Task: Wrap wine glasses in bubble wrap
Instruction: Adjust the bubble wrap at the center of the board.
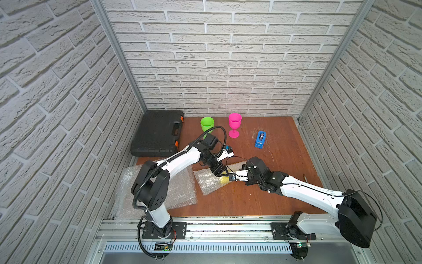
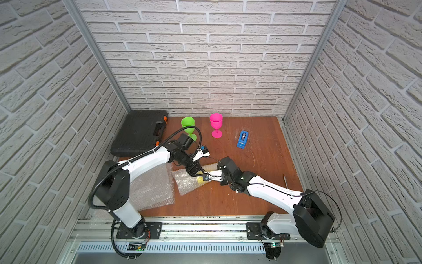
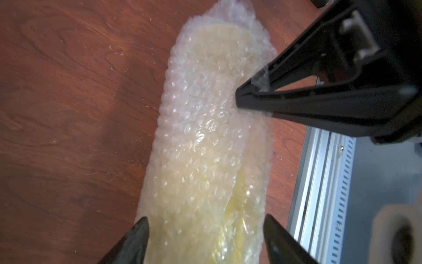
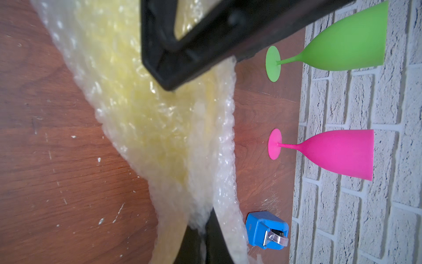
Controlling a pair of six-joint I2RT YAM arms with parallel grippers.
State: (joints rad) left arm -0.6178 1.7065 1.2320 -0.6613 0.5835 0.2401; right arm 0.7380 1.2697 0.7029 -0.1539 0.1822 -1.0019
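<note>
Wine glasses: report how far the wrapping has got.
Done: the yellow glass lies rolled in wrap. In hand: the right jaws are shut on the wrap's edge, and the left jaws stand open astride the roll. To do: the green glass and pink glass stand bare at the back, and spare sheets lie under the left arm.

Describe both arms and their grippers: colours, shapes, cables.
The left arm and right arm have white shells and bulky black joints. A ribbed black hose runs along the left one; a thin black wire loops at the right. The left gripper and right gripper are black with tapering fingers.
</note>
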